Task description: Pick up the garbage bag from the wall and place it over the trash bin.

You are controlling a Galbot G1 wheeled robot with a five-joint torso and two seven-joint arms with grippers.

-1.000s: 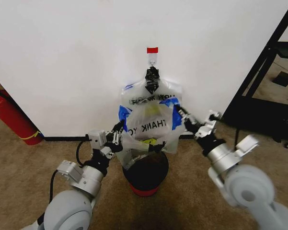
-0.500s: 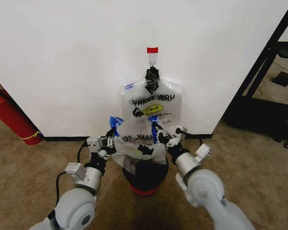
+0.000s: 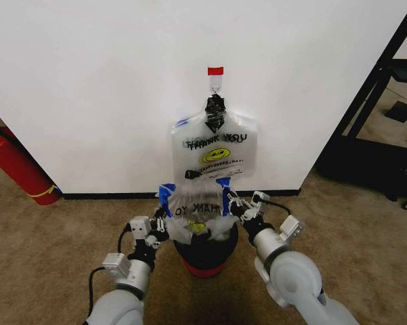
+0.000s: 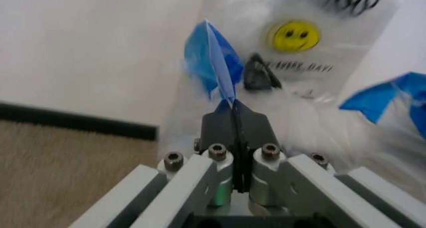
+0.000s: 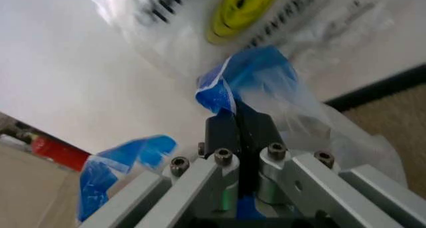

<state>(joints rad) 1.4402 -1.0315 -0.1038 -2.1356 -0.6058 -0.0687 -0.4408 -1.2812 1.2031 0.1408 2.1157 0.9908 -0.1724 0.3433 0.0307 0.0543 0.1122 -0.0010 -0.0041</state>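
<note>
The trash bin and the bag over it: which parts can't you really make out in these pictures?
- Head view: the trash bin's rim is hidden behind the garbage bag, so whether the bag sits around it is unclear.
- Head view: the small print under the smiley on the hanging bundle of bags is too small to read.
- Left wrist view: the left claw covers the bag's lower part.
- Right wrist view: the right claw pinches blue plastic; the bag beyond is blurred.

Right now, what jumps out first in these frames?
The garbage bag, stretched between the left gripper and right gripper, each shut on a blue handle, just above the black trash bin. Behind it, a bundle of smiley "THANK YOU" bags hangs from a hook on the white wall. A red fire extinguisher stands far left.
</note>
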